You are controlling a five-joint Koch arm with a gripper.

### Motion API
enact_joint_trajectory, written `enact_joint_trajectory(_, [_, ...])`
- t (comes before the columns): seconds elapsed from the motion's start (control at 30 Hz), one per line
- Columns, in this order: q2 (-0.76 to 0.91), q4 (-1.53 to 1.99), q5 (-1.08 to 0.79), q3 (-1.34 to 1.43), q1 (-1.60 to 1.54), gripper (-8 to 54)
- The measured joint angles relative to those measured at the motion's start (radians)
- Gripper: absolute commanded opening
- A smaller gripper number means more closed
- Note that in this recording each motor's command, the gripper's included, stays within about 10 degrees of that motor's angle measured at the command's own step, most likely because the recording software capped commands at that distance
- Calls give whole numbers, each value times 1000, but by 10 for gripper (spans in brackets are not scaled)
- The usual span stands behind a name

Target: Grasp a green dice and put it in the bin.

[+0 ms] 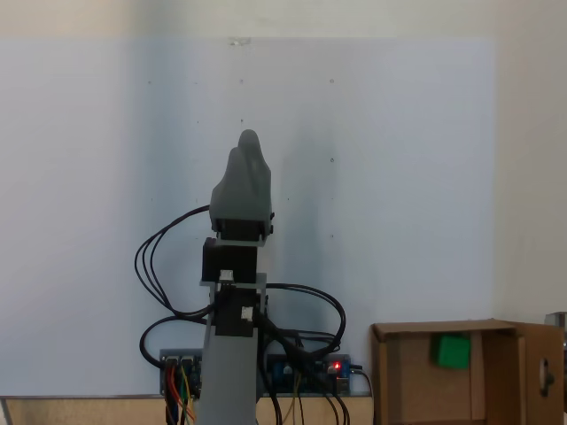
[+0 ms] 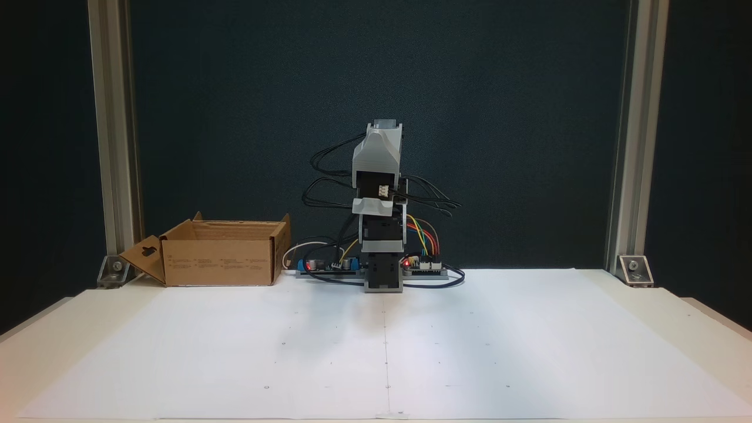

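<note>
The gripper (image 1: 249,140) points forward, away from the arm's base, its grey plastic shell rounded like a hood, the tip pointing toward twelve o'clock in a fixed view. From the other side the gripper (image 2: 385,124) reads as a pale grey moulded wedge with a narrow, rounded peak. The two jaws lie one behind the other for both cameras, so whether they are parted or closed cannot be told; nothing shows between them.

Below the shell sits the arm (image 2: 382,235) — black block-shaped motors stacked between grey printed brackets, a small white connector on the front of one. Thin black cables (image 1: 159,266) loop out at nine o'clock of the arm, and a bundle of coloured wires (image 2: 426,235) — yellow, green, orange, red — arcs down at four o'clock to a circuit board (image 2: 426,265) with a red light lit.

The green dice (image 1: 452,351) lies inside the bin (image 1: 390,372), at five o'clock from the gripper: a bright matte cube with softened corners, plain faces, resting on the brown floor of the box. In the other fixed view the bin (image 2: 220,255) stands at eight o'clock of the arm's base, corrugated cardboard with upright flaps, one flap splayed outward with a punched handle slot. Small printed lines run along its front wall, too small to read.

The table (image 2: 376,352) is covered by smooth white paper marked with a faint grid of dots. Brushed aluminium posts (image 2: 108,129) stand at either side against a dark felt-like backdrop.
</note>
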Motion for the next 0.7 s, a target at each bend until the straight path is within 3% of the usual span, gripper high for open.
enact_joint_trajectory(0.47, [0,-5,0,98,2,446])
enact_joint_trajectory(0.7, [0,-176,0,202,6,447])
